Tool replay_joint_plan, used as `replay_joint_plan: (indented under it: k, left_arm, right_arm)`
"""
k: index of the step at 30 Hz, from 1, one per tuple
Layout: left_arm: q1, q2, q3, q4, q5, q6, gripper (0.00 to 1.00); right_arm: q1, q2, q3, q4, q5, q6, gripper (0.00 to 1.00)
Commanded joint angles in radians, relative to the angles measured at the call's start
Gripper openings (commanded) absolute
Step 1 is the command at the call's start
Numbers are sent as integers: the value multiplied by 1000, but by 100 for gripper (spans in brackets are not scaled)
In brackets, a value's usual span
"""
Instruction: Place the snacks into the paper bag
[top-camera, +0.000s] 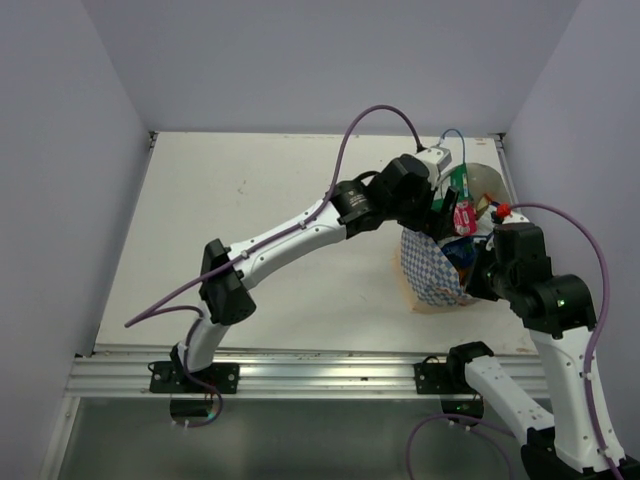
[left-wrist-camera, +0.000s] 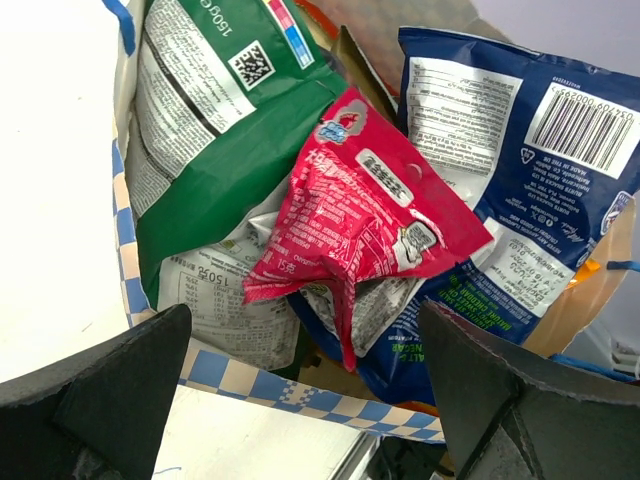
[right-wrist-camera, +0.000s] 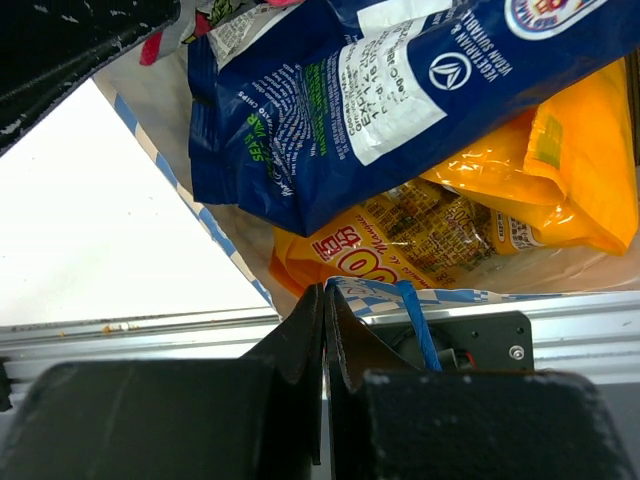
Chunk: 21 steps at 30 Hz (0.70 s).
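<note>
- Right claw (right-wrist-camera: 325, 305), nearest the bases: fingers pressed together, seemingly pinching the bag (top-camera: 428, 268) at its near rim, beside a blue cord (right-wrist-camera: 415, 320)
- The bag stands at the right side of the worktop (top-camera: 260, 210), mouth open
- Inside, lowest: orange packet (right-wrist-camera: 545, 165) and yellow-red packet (right-wrist-camera: 400, 240); over them the blue packet (left-wrist-camera: 500, 160), then the green packet (left-wrist-camera: 215, 120), with the pink packet (left-wrist-camera: 360, 215) on top
- Left claw (left-wrist-camera: 305, 330) hovers over the mouth, fingers wide apart, holding nothing
- Judged nearly done: more than five packets show inside; a brown one I cannot make out
- Legible: "150g" on green, a barcode on blue, "VEGETARIAN" by a triangle mark
</note>
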Motion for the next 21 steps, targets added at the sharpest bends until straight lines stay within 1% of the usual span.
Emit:
replay_joint_plan:
  k: [1, 6, 9, 12, 17, 21]
  left_arm:
    - [-8, -67, -35, -78, -59, 21, 100]
    - [-9, -93, 16, -96, -99, 22, 100]
    - [-9, -91, 63, -107, -98, 16, 100]
    - [-9, -91, 80, -110, -95, 9, 100]
    - [-9, -81, 77, -148, -102, 2, 100]
    - [-9, -62, 42, -168, -99, -1, 100]
  right_arm:
    - [3, 9, 25, -59, -24, -25, 0]
    - [3, 15, 29, -59, -26, -30, 0]
    - [3, 17, 25, -54, -29, -33, 0]
    - [3, 18, 24, -51, -31, -34, 0]
    - [3, 17, 18, -53, -31, -34, 0]
    - [3, 9, 15, -53, -29, -34, 0]
